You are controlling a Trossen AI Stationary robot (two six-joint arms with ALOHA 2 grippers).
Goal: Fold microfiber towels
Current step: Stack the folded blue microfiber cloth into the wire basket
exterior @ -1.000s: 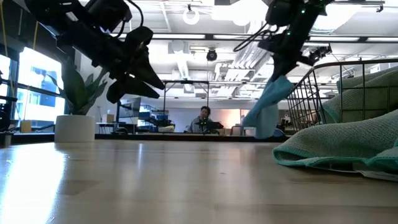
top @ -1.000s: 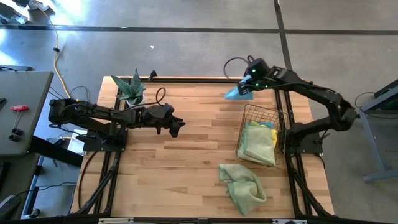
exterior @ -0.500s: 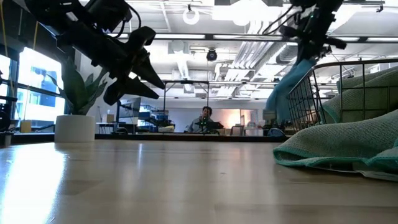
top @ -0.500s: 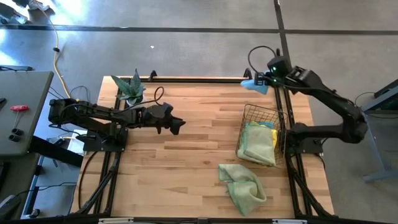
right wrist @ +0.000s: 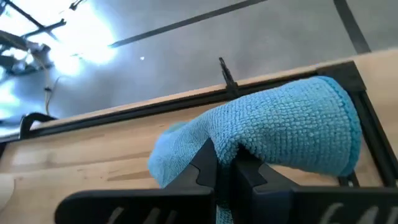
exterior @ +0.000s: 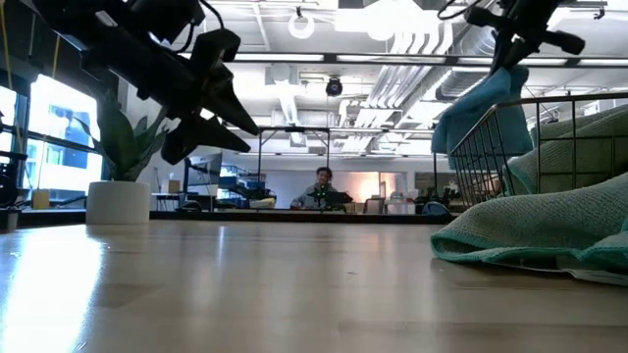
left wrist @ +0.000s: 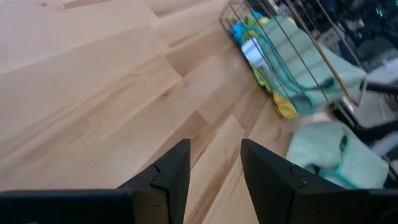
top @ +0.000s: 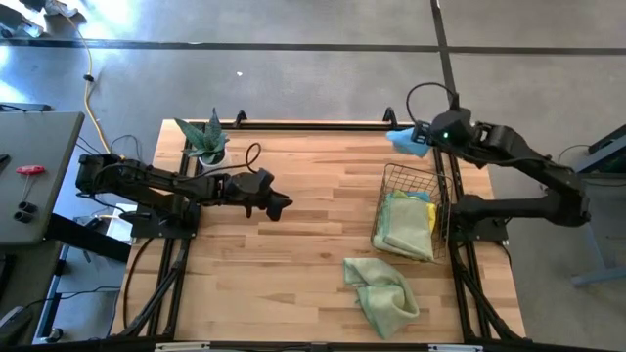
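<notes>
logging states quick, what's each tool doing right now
Left tool: open, empty, above the table's middle.
Right tool: shut on the light blue towel.

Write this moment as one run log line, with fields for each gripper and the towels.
right gripper: shut on light blue towel, above table's far edge | left gripper: open, empty, over table | green towel: crumpled on table | basket: holds towels

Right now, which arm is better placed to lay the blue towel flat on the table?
Right. The right gripper is already shut on the light blue towel, held in the air above the table's far edge by the wire basket. The left gripper hangs open and empty over mid-table.
</notes>
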